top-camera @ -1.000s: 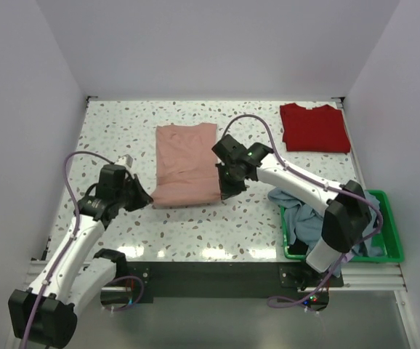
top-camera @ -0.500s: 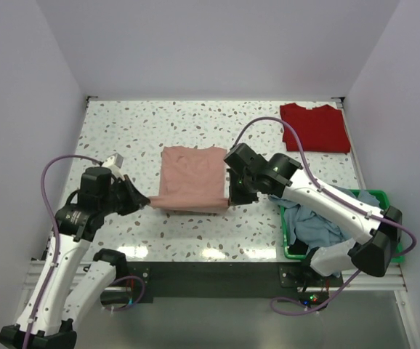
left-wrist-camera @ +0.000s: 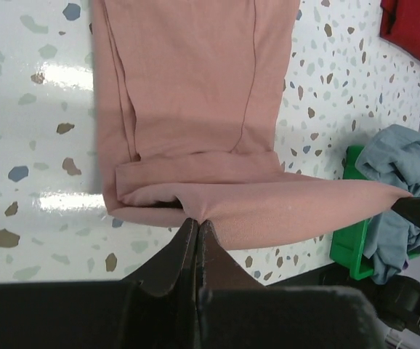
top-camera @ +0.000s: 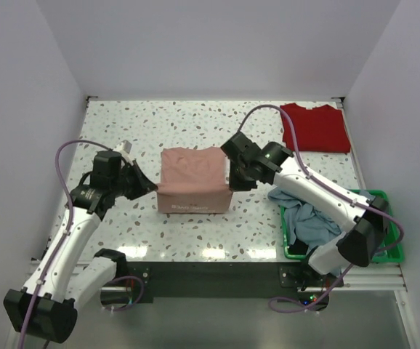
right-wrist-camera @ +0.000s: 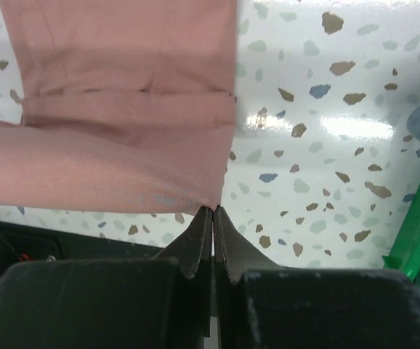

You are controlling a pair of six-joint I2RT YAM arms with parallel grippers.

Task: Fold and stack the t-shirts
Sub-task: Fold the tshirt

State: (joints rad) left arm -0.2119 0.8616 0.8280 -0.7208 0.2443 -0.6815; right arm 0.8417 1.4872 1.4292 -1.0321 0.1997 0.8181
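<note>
Folding: pink shirt (top-camera: 194, 182) mid-fold at the middle of the tabletop (top-camera: 123, 123), one edge held raised and taut above the part lying flat; judged to be the last half-fold before stacking.
Left hand (left-wrist-camera: 197, 224): pressed together, pinching the shirt's left corner.
Right hand (right-wrist-camera: 213, 211): pressed together, pinching the right corner.
Red shirt (top-camera: 315, 127): already folded, at the far right of the tabletop, well apart from the pink one.
Basket (top-camera: 386, 254): green, at the near right, holding crumpled blue-grey shirts (top-camera: 308, 218), not yet folded.
Next: probably carrying both corners evenly over the flat part, laying edge on edge, then letting go; risk of a skewed fold with an uneven pace.
Hidden: white print to be seen on the pink shirt, but not readable; number of shirts in the basket impossible to tell; part of the basket covered by the right arm; underside of the raised cloth out of sight.
</note>
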